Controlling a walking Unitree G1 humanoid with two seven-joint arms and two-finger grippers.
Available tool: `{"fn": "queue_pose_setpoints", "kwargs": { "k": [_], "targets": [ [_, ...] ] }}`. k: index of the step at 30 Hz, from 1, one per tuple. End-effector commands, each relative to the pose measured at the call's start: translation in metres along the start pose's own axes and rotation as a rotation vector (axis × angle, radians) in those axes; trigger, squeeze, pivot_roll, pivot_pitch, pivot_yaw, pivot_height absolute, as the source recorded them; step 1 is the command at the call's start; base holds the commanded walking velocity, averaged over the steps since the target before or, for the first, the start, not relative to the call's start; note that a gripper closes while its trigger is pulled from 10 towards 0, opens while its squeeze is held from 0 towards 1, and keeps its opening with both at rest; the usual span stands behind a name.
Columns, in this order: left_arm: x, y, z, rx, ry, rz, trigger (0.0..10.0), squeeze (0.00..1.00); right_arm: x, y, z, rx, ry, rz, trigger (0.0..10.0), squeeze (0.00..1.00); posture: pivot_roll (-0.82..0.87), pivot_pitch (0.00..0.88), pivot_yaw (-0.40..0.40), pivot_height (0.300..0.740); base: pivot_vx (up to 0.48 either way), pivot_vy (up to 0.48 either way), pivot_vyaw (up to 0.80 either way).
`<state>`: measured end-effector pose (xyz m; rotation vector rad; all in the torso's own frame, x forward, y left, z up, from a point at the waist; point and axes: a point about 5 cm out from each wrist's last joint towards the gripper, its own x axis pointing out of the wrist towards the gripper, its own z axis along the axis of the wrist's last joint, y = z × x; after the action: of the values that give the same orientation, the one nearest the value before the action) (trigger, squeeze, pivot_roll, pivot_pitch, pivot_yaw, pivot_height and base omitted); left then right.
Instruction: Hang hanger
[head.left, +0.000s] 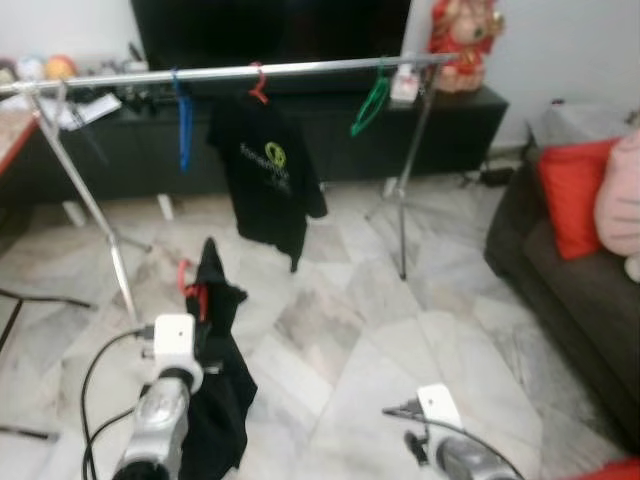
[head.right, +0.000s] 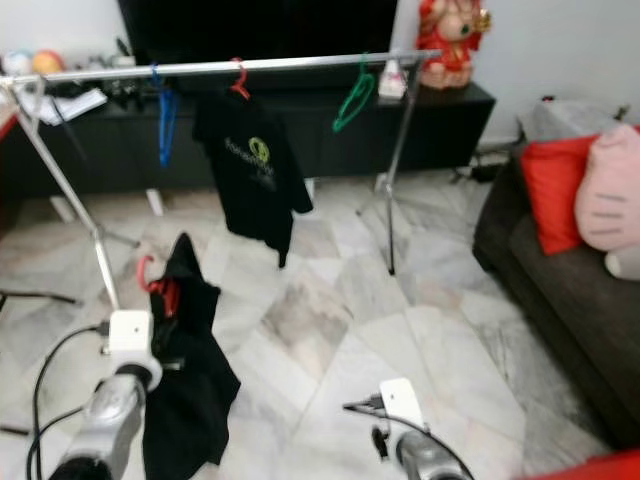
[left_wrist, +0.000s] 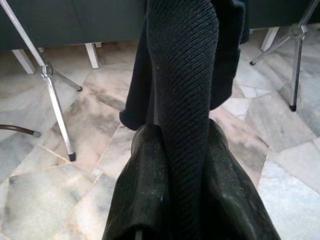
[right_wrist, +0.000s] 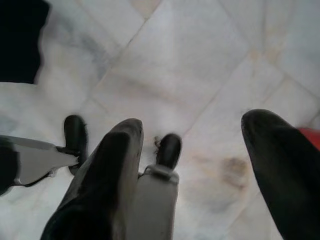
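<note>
Two end effectors are showing: the left end effector (left_wrist: 182, 150) is clenching a black shirt (head.left: 215, 375) on a red hanger (head.left: 190, 285), low before the rail (head.left: 230, 72); the right end effector (right_wrist: 192, 150) is hanging released above the floor (head.left: 400, 330).

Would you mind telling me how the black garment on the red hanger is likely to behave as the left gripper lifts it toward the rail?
The black garment hangs in loose folds, so it is probably floppy and may sway. Pinched in the left gripper, the knit looks unlikely to slip. The red hanger seems rigid, its hook should hold shape at the rail.
</note>
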<state>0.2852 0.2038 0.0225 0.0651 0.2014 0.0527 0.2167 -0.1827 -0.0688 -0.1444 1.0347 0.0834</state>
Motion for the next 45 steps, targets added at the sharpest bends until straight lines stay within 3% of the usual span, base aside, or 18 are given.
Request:
{"fn": "queue_pose_setpoints", "kwargs": {
  "k": [1,13,24,45],
  "targets": [
    [0.004,0.007,0.011,0.014,-0.044,0.013,10.0,0.00,0.000,0.004,0.003,0.015,-0.011,0.009,10.0,0.00,-0.02,0.000,-0.024,0.740,0.000,0.251,0.00],
    [0.006,0.010,0.013,0.017,-0.044,0.013,10.0,0.00,0.001,0.008,0.004,0.025,-0.017,0.013,10.0,0.00,-0.02,0.000,-0.015,0.740,0.000,0.251,0.00],
    [0.010,0.003,0.017,0.014,-0.044,-0.010,10.0,0.00,0.001,0.005,0.011,0.039,-0.034,-0.002,10.0,0.00,-0.05,0.000,-0.009,0.740,0.000,0.250,0.00],
    [0.007,0.007,0.010,0.023,-0.005,-0.005,10.0,0.00,0.000,0.003,0.021,0.010,-0.060,-0.005,10.0,0.00,-0.05,0.000,-0.001,0.740,0.000,0.000,0.00]
  ]
}}
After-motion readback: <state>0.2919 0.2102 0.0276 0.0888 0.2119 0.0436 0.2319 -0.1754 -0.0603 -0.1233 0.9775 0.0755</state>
